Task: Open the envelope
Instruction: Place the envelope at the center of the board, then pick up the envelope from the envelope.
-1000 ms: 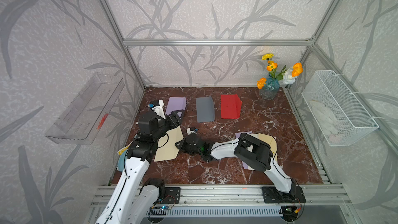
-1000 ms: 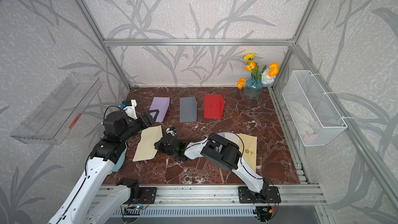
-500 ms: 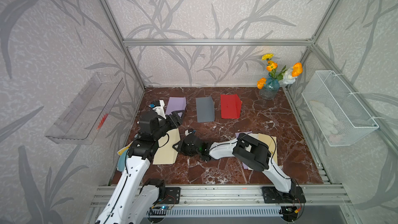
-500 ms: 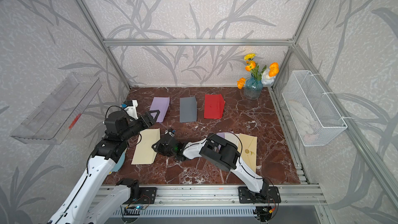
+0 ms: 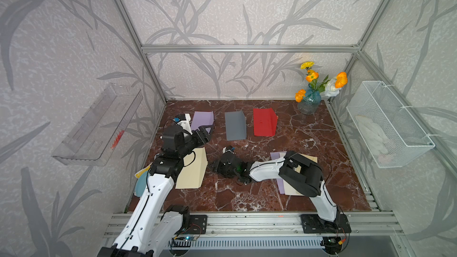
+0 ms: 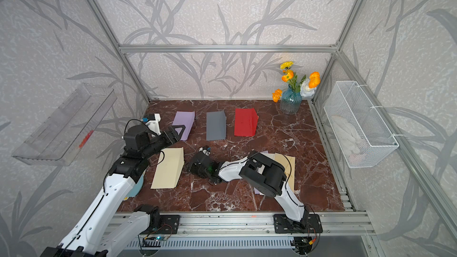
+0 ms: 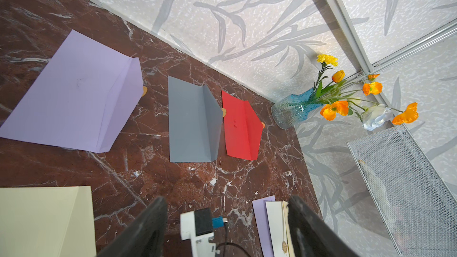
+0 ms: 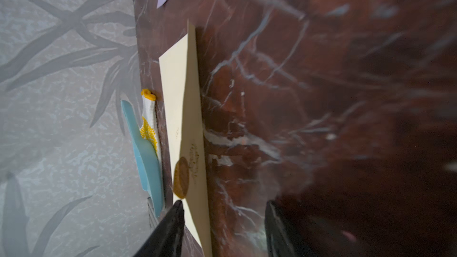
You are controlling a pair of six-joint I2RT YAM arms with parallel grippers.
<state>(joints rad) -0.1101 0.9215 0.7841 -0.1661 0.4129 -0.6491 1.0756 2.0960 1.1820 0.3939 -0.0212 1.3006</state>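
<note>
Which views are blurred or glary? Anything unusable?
Right wrist view: the dark red marble tabletop is motion-smeared, yet the cream paper envelope reads clearly. Left wrist view: sharp, blue glass vase crisp. Both top views: even light, soft shadows, no glare.

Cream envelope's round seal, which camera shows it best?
The right wrist view: the brown seal sits large on the flap. Both top views show only the cream envelope, no seal; the left wrist view catches just its corner.
</note>
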